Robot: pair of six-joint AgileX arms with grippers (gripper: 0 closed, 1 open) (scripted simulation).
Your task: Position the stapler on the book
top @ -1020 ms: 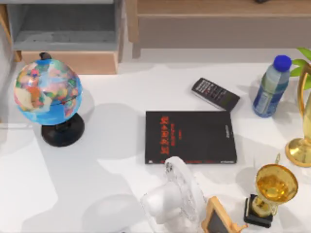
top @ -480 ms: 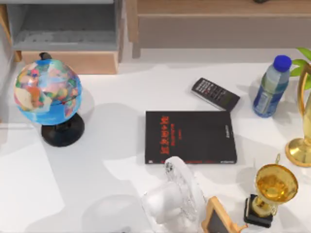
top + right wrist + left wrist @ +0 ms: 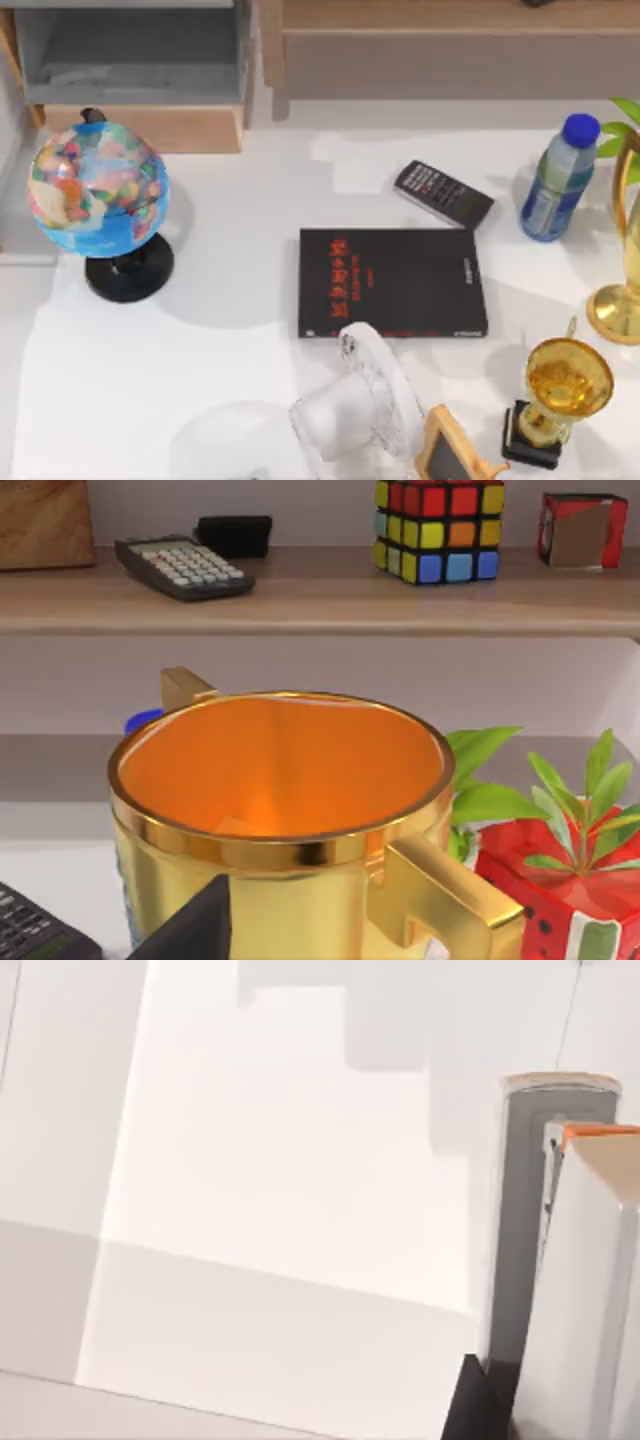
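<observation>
The book [image 3: 392, 283] is a flat black rectangle with red lettering, lying in the middle of the white table [image 3: 180, 380] in the top view. The stapler is at the right of the left wrist view. In the left wrist view a dark corner of my left gripper [image 3: 468, 1402] shows over bare white tabletop, beside the grey and white stapler. In the right wrist view a dark corner of my right gripper [image 3: 192, 930] sits close in front of a gold trophy cup [image 3: 280, 810].
A globe [image 3: 97, 195] stands at the left. The black remote [image 3: 443, 193] and a bottle [image 3: 558, 180] lie behind the book. A white fan [image 3: 360, 410], a photo frame [image 3: 450, 450] and a gold trophy [image 3: 565, 385] crowd the front right. Shelves [image 3: 140, 70] line the back.
Nothing on the table has moved. Only the shading over the left and back of the tabletop has shifted.
</observation>
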